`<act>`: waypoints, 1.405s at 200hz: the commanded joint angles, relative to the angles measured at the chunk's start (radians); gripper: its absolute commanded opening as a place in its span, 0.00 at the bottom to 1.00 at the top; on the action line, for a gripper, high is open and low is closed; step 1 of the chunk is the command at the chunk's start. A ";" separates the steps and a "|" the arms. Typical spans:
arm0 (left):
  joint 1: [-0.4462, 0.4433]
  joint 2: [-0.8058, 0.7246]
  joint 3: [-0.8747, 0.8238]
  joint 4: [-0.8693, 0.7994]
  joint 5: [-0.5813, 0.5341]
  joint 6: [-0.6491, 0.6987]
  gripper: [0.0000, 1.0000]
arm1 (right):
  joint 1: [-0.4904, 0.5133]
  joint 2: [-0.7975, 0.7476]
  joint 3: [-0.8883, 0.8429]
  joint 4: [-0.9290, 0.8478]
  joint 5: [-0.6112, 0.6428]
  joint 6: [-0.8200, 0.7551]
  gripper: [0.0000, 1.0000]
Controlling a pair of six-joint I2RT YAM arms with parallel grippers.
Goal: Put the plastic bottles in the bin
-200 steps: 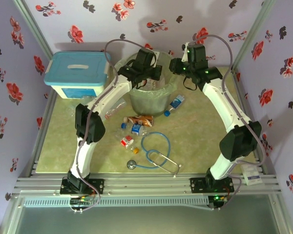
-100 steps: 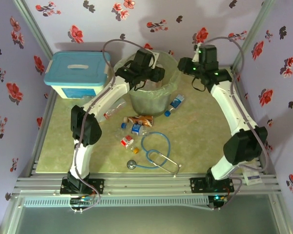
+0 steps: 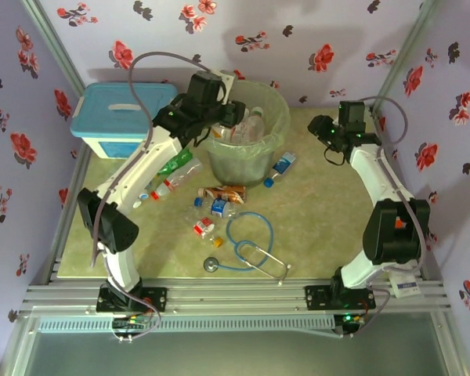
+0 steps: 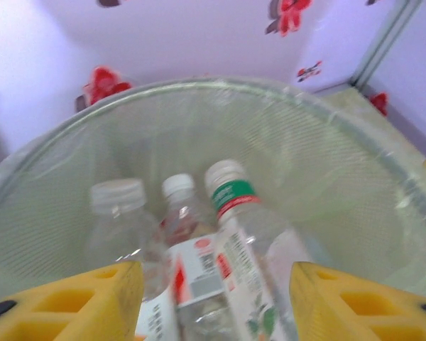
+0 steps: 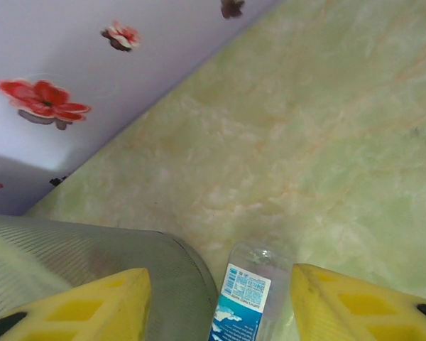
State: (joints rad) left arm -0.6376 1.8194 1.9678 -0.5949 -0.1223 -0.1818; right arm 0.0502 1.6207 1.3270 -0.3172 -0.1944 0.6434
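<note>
The bin (image 3: pixel 260 153) stands at the back middle of the table, with clear plastic bottles (image 3: pixel 249 125) lying inside it. My left gripper (image 3: pixel 219 111) hovers at the bin's left rim, open; its yellow fingers (image 4: pixel 71 302) frame three bottles (image 4: pixel 231 234) down in the lined bin (image 4: pixel 326 149), none of them gripped. To the right of the bin my right gripper (image 3: pixel 329 135) is open and holds nothing. Between its fingers (image 5: pixel 369 305) a blue-labelled bottle (image 5: pixel 245 302) lies on the table beside the bin's wall (image 5: pixel 92 263). That bottle (image 3: pixel 280 166) lies at the bin's right foot.
A green bottle (image 3: pixel 176 164) and a red-capped clear one (image 3: pixel 160 188) lie left of the bin. Several more bottles (image 3: pixel 211 205) lie in front of it, near a blue-tubed stethoscope (image 3: pixel 247 247). A white box with a light-blue lid (image 3: pixel 125 117) stands at the back left.
Both grippers have opened. The left one pulled back from over the bin to its left rim; the right one swung away to the right. Bottles now lie in the bin.
</note>
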 commanded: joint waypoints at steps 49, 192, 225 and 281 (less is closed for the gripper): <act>0.079 -0.110 -0.219 -0.046 -0.086 0.001 0.73 | 0.061 0.156 -0.012 0.064 -0.010 0.104 0.84; 0.106 -0.220 -0.178 0.129 -0.011 0.082 0.97 | 0.174 0.304 -0.070 0.108 0.001 0.151 0.96; 0.132 -0.258 -0.158 0.064 -0.028 0.110 0.97 | 0.173 0.331 -0.042 0.101 0.004 0.135 0.89; 0.165 -0.295 -0.320 -0.010 -0.056 0.105 0.97 | 0.171 0.343 -0.030 0.089 0.002 0.112 0.73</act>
State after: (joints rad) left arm -0.4847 1.5120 1.7035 -0.5392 -0.1581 -0.1005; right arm 0.2234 1.9453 1.2583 -0.2287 -0.1982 0.7685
